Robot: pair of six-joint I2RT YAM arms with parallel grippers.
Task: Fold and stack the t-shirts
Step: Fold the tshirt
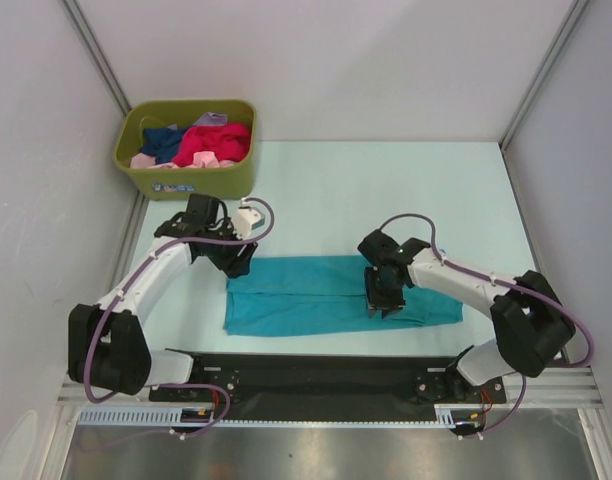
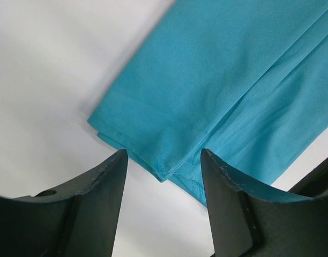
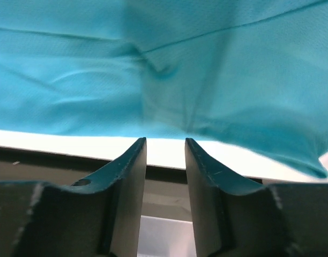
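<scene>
Pale worktop (image 1: 426, 180), two arms over it. Teal t-shirt (image 1: 306, 295) lies flat across the middle near the arms, folded lengthwise into a long band. Olive bin (image 1: 186, 183) sits at the far left corner, well apart, with the other t-shirts (image 1: 218, 142) bunched inside: magenta, navy, pale pink. Left gripper (image 2: 164, 155) hangs at the band's far left corner, jaws spread, nothing in them, the hem corner just ahead of the tips. Right gripper (image 3: 165, 140) sits low over the band's right part by its near edge, jaws narrowly apart, gap empty. Step looks like the crosswise fold. Next move likely calls for pinching all layers at one end and carrying them over squarely.
</scene>
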